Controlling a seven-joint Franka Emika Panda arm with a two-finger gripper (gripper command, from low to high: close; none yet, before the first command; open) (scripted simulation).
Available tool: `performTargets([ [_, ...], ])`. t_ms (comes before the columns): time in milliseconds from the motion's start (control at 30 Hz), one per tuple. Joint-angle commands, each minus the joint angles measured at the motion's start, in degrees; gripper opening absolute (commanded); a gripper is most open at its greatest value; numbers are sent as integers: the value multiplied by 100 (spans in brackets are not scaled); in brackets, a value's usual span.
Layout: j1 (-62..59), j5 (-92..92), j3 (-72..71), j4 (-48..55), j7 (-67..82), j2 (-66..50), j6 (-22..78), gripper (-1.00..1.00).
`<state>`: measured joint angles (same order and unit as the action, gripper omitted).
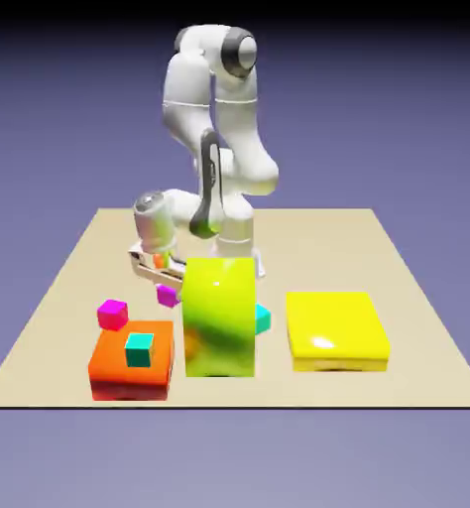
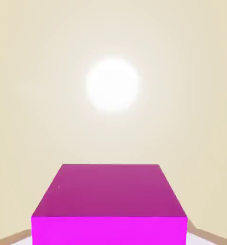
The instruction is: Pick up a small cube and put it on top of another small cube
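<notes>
A small magenta cube (image 1: 167, 295) rests on the table, just left of the tall lime block. My gripper (image 1: 165, 283) reaches down over it and is shut on it. In the hand view this magenta cube (image 2: 109, 203) fills the bottom middle and hides both fingertips. A second small magenta cube (image 1: 112, 315) lies further toward the exterior view's left. One small teal cube (image 1: 139, 348) sits on top of the orange block (image 1: 120, 377). Another teal cube (image 1: 263, 317) peeks out from behind the lime block's right side.
A tall lime-green block (image 1: 219, 317) stands right beside the gripper, on the exterior view's right of it. A flat yellow block (image 1: 336, 329) lies further to the right. The beige table (image 1: 417, 337) ends close in front of the blocks.
</notes>
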<state>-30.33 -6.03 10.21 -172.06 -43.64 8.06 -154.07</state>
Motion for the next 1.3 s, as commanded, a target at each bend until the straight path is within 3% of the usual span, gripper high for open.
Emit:
performTargets([
  [0,7,-15,12,-3,-10,44,41,-100],
  [600,-167,2163,213,3434,-3961,-848,2697,-100],
  [900,300,1770,-1119,5303,-5583,-1742,3183,-100],
  [1100,424,1669,-1354,4956,-5448,-2366,2141,-100],
  [1133,424,1669,-1354,4956,-5448,-2367,2141,100],
  [1267,381,1598,-1310,5242,-5513,-1909,2887,100],
])
